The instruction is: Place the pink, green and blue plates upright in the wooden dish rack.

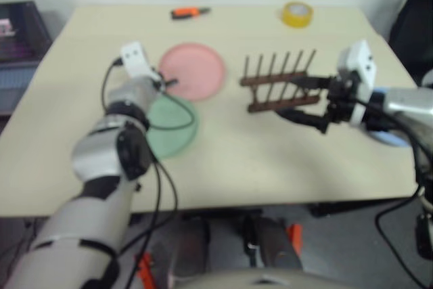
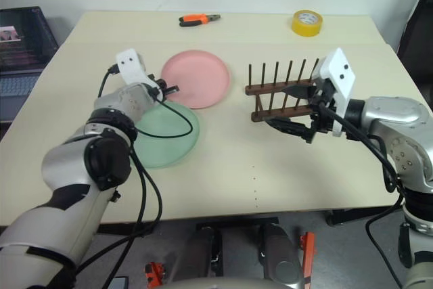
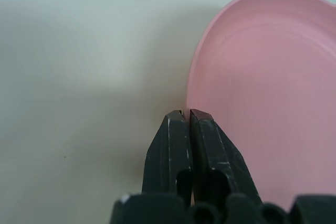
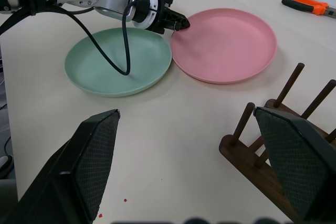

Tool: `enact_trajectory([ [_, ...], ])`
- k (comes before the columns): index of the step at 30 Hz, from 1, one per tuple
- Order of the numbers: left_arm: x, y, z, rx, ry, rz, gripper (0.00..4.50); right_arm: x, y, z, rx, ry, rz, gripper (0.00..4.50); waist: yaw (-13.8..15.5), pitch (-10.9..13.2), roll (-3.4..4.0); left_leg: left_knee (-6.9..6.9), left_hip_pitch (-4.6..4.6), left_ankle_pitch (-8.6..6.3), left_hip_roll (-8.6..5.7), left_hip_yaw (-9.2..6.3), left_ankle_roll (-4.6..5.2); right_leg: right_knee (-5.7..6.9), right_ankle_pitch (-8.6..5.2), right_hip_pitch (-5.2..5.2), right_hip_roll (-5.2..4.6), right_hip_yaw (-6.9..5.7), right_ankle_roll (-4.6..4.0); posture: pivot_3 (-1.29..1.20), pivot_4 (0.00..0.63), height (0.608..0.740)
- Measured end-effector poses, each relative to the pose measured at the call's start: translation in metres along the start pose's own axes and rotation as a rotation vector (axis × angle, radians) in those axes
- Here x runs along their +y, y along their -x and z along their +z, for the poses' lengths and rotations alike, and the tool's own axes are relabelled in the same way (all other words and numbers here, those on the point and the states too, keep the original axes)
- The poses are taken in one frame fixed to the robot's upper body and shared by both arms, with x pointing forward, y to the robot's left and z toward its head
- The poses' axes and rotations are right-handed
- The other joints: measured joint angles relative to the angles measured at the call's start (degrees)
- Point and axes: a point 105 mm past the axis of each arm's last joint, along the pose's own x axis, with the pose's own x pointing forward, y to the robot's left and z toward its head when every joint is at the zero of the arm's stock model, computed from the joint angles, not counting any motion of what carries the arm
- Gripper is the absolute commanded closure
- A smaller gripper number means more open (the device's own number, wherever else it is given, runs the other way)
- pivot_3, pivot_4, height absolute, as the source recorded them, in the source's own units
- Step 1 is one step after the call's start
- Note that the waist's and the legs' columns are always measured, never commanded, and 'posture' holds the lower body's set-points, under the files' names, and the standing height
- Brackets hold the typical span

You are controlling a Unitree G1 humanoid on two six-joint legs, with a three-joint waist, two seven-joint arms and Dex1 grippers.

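The pink plate (image 2: 196,79) lies flat on the table, with the green plate (image 2: 166,137) just in front of it and to its left. My left gripper (image 3: 189,115) is shut on the pink plate's near-left rim, which runs straight into the seam between the fingertips. The wooden dish rack (image 2: 281,93) stands empty to the right of the pink plate. My right gripper (image 2: 292,108) hovers open at the rack's near right end with nothing between its fingers (image 4: 89,166). A pale blue plate (image 1: 391,139) peeks out from beneath my right arm, mostly hidden.
A yellow tape roll (image 2: 307,22) and orange-handled pliers (image 2: 198,19) lie at the far side of the table. A laptop (image 2: 24,38) sits off the table's left edge. Bare tabletop (image 2: 257,174) stretches in front of the rack.
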Motion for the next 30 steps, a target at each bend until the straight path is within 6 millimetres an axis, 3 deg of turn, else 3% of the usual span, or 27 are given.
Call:
enact_trajectory([
  [4, -0.009, 0.002, 0.014, -0.028, -0.077, -0.049, 4.47, 0.004, -0.005, 0.007, -0.045, -0.012, 0.034, 0.0, 0.0, 0.0, -0.05, 0.0, -0.01, 0.0, 0.0, 0.03, 0.0, 0.01, 0.0, 0.0, 0.02, -0.02, 0.0, 0.0, 0.15, 0.74],
  [9, -0.038, 0.013, 0.057, -0.116, -0.38, -0.159, 4.47, 0.006, -0.021, 0.037, -0.197, -0.001, 0.062, 0.0, -0.1, 0.0, -0.06, -0.01, -0.02, 0.0, 0.0, 0.15, 0.0, -0.02, 0.0, -0.01, 0.06, -0.03, -0.01, 0.0, 0.15, 0.74],
  [13, -0.048, 0.028, 0.092, -0.18, -0.533, -0.231, 4.47, 0.004, -0.036, 0.036, -0.223, 0.006, 0.04, 0.0, -0.2, 0.0, -0.05, -0.09, -0.06, -0.01, 0.01, 0.19, 0.0, -0.01, -0.04, -0.09, 0.06, 0.01, -0.05, 0.0, 0.15, 0.74],
  [19, -0.04, 0.056, 0.132, -0.199, -0.601, -0.31, 4.47, 0.017, -0.074, 0.044, -0.297, 0.092, 0.048, 0.0, -0.4, 0.0, -0.05, -0.1, -0.09, 0.0, 0.07, 0.18, 0.0, 0.04, -0.06, -0.19, 0.13, 0.0, -0.09, 0.0, 0.15, 0.74],
  [22, -0.051, 0.075, 0.144, -0.179, -0.587, -0.387, 4.47, 0.034, -0.096, 0.052, -0.333, 0.173, 0.084, 0.0, -0.6, 0.0, -0.05, -0.11, -0.11, 0.0, 0.06, 0.12, 0.0, 0.02, -0.06, -0.19, 0.12, 0.03, -0.09, 0.0, 0.15, 0.74],
  [25, -0.059, 0.097, 0.143, -0.156, -0.613, -0.444, 4.47, 0.051, -0.123, 0.047, -0.334, 0.219, 0.11, 0.0, -0.7, 0.0, -0.05, -0.1, -0.11, 0.0, 0.04, 0.01, 0.0, 0.04, -0.07, -0.18, 0.09, 0.11, -0.08, 0.0, 0.15, 0.74],
  [30, -0.063, 0.115, 0.107, -0.005, -0.549, -0.499, 4.47, 0.065, -0.154, 0.03, -0.259, 0.359, 0.085, 0.0, -1.0, 0.0, -0.07, 0.02, -0.11, 0.02, 0.03, -0.07, -0.01, 0.15, -0.05, -0.18, 0.08, 0.13, -0.06, 0.0, 0.15, 0.74],
])
